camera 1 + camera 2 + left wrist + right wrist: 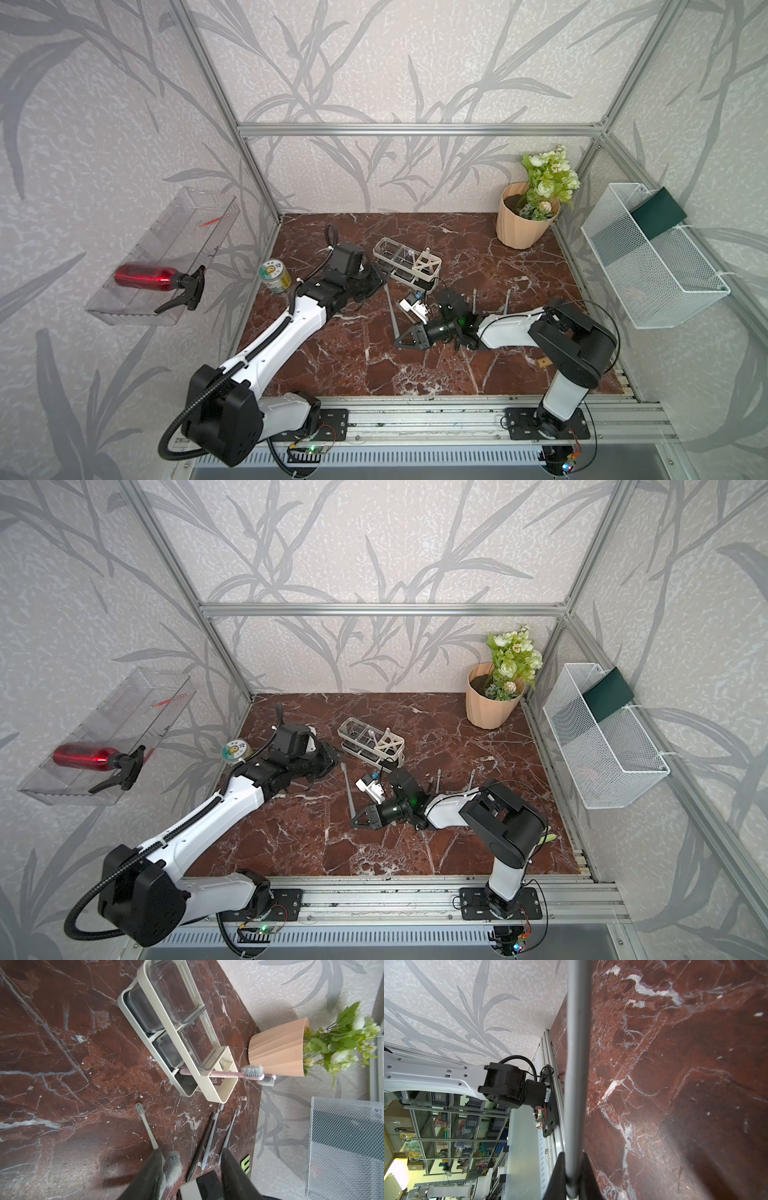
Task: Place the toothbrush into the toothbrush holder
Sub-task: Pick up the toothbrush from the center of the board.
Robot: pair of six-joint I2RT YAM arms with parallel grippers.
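A long grey toothbrush point(391, 309) point(348, 787) has its handle point(577, 1043) clamped in my right gripper point(573, 1154) point(401, 338), low over the marble, its head pointing to the back. It also shows in the left wrist view point(146, 1126). The cream toothbrush holder point(376, 249) point(395, 750) point(218, 1093) stands just behind it, with two pink brushes point(228, 1074) in its slotted end. My left gripper point(191, 1150) point(376, 280) sits by the holder's left front with its jaws apart. A blurred grey brush head point(171, 1165) lies against one finger; I cannot tell whether it is held.
Two grey toothbrushes point(473, 299) point(508, 297) and a dark one point(199, 1147) lie on the marble right of the holder. A peach flower pot point(521, 226) stands back right, a tin point(274, 276) at the left edge. A white mesh basket point(648, 266) hangs on the right wall.
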